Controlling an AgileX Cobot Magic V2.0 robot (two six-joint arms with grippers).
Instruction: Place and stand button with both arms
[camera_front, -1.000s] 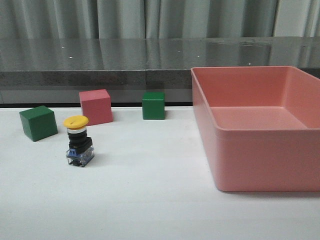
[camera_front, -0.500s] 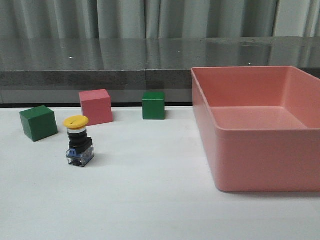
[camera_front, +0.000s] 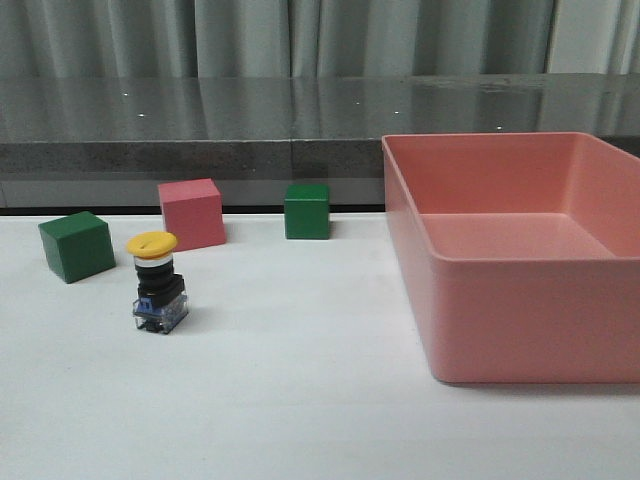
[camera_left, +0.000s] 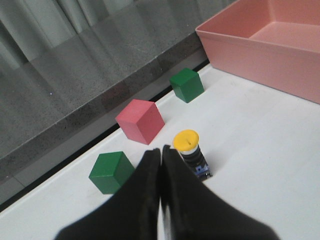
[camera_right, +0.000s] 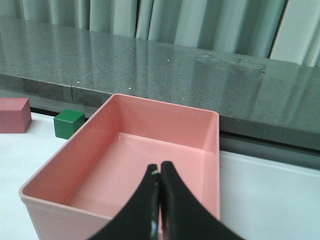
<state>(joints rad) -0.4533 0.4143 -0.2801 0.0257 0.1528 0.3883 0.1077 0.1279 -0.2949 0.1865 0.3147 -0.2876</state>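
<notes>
The left tool (camera_left: 160, 152), jaws closed together and empty, hangs above the worktop (camera_left: 260, 145) near the upright button (camera_left: 192, 154).

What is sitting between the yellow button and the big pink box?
Nothing: in the front view, only bare white table lies between the button and the pink box.
</notes>
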